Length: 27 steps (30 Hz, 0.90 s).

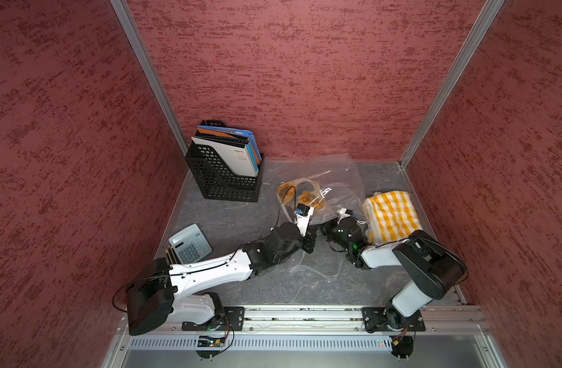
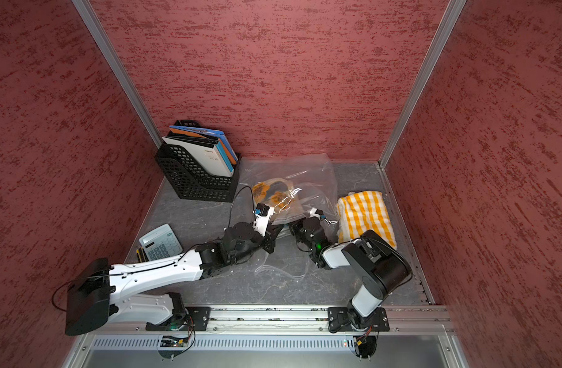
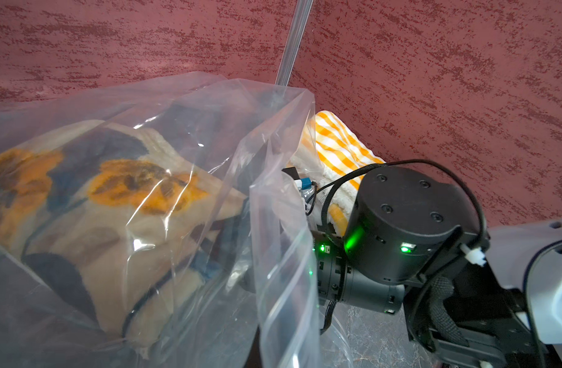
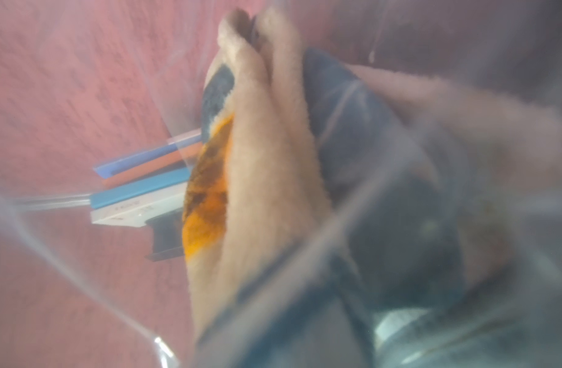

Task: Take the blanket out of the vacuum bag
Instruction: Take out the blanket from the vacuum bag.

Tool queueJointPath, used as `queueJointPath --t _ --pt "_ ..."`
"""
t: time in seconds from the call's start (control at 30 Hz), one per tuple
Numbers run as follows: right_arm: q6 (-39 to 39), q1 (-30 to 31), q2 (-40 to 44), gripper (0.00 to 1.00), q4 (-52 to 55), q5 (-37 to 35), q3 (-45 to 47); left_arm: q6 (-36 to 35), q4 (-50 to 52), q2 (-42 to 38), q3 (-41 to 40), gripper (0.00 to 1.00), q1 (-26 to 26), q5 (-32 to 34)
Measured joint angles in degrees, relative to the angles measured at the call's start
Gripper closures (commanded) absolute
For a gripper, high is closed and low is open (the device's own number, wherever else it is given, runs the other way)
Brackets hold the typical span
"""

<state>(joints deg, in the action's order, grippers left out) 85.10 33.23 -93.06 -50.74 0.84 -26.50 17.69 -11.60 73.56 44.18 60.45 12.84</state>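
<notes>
The clear vacuum bag [image 1: 334, 178] lies crumpled at the back middle of the grey table in both top views [image 2: 308, 178]. Inside it sits the blanket [image 1: 300, 194], beige with orange and dark blue flowers, seen through the plastic in the left wrist view [image 3: 120, 191]. My left gripper [image 1: 313, 234] is shut on the bag's rim at its mouth, and a strip of plastic [image 3: 283, 286] runs down to it. My right gripper [image 1: 326, 227] reaches into the mouth. In the right wrist view the blanket [image 4: 267, 178] fills the middle and right of the picture down to the hidden jaws, which are shut on a fold.
A yellow-and-white checked cloth [image 1: 391, 216] lies outside the bag at the right wall. A black mesh file rack [image 1: 225, 172] with folders stands at the back left. A calculator [image 1: 190, 243] lies at the left. Red walls enclose three sides, with the arms' rail [image 1: 305, 313] in front.
</notes>
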Motion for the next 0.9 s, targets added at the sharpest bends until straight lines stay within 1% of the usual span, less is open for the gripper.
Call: queueJointPath --t 0.2,0.3,0.53,0.73,0.8,0.9 --pt "0.2 -0.2 6.3 1.0 2.0 2.0 -0.2 -0.2 -1.3 0.9 0.5 1.0 0.0 1.3" --pt "0.1 -0.3 10.7 1.0 4.0 2.8 0.1 -0.2 -2.0 1.6 1.1 1.0 0.0 1.9" --pt "-1.8 -1.7 22.4 1.0 10.5 3.6 4.4 -0.3 -2.6 1.7 1.9 1.0 0.0 3.0" --pt "-2.9 -2.6 29.2 1.0 15.1 8.1 7.3 -0.5 -2.8 2.8 2.1 1.0 0.0 4.6" --pt "-3.1 -2.6 34.1 1.0 17.8 9.2 10.1 -0.4 -3.1 3.4 2.1 1.0 0.0 5.2" --pt "-3.8 -2.5 45.9 1.0 26.4 9.6 15.3 -0.4 -3.1 4.2 2.1 1.0 -0.2 5.8"
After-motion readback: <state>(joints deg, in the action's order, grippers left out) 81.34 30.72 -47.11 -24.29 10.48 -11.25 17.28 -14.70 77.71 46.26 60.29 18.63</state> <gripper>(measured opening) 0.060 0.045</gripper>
